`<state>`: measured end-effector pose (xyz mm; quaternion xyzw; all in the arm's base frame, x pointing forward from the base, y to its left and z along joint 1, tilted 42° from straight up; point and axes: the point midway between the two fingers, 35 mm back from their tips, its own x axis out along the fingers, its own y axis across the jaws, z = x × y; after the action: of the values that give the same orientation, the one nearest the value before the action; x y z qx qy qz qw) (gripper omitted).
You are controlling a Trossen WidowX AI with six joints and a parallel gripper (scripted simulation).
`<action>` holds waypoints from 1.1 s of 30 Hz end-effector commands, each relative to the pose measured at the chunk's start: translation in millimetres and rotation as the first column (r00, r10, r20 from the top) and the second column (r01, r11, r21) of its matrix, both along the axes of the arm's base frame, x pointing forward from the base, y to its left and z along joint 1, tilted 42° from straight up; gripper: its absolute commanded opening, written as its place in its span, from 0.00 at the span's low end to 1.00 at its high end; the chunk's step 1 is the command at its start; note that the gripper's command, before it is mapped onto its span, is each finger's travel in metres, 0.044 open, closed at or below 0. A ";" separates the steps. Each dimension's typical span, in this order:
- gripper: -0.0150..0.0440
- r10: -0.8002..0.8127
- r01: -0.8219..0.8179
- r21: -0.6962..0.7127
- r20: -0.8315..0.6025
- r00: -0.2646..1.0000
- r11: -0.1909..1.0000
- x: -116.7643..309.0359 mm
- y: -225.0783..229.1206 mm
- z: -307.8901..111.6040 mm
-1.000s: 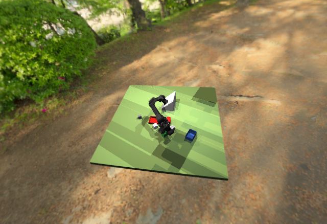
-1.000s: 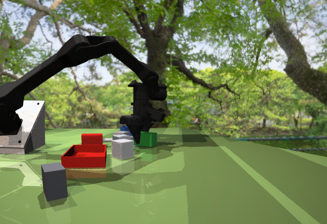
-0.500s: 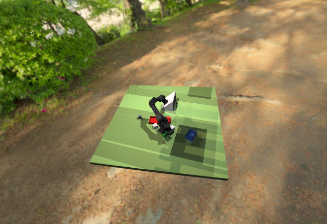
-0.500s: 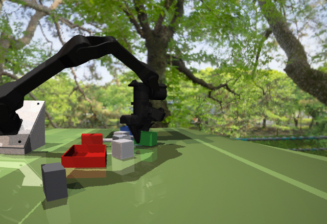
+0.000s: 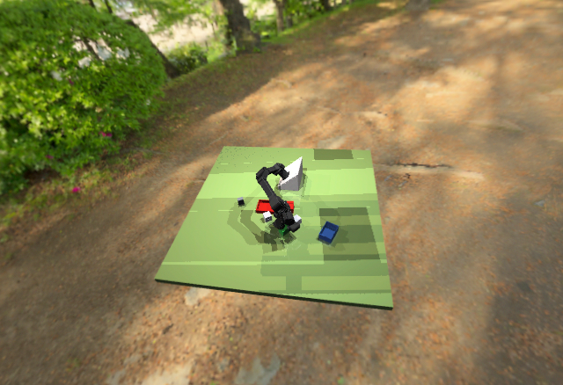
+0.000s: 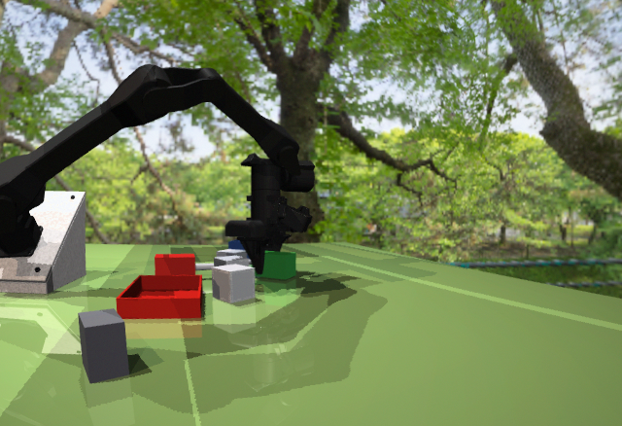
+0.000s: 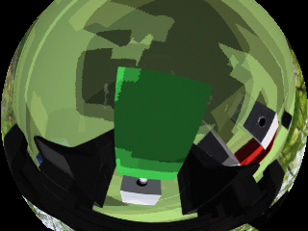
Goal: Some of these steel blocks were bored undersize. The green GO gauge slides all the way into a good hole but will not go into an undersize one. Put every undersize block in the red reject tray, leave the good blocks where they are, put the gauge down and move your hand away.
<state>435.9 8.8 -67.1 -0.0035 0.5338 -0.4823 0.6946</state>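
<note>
Dark block: nearest, on bench (image 5: 213, 244) (image 6: 477, 361), apart from tray.
Red tray (image 5: 262, 211) (image 6: 160, 306): beyond it.
Pale block (image 5: 266, 217) (image 6: 233, 284): beside tray.
End effector (image 5: 287, 228) (image 6: 268, 263) (image 7: 150, 133): gripping green gauge (image 5: 283, 231) (image 6: 280, 265) (image 7: 161, 122), pin near a holed block (image 7: 141, 192).
Blue bin (image 5: 327, 232) (image 6: 235, 244): farther off.

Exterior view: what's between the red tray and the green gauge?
A pale steel block, then part of the gripper right at the gauge. More blocks show behind that one.
</note>
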 end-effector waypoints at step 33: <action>0.25 0.005 -0.005 0.000 0.006 1.000 1.000 -3.4 8.6 -1.4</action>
<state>432.8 14.4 -68.4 -0.0046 0.5321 -0.4818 0.6962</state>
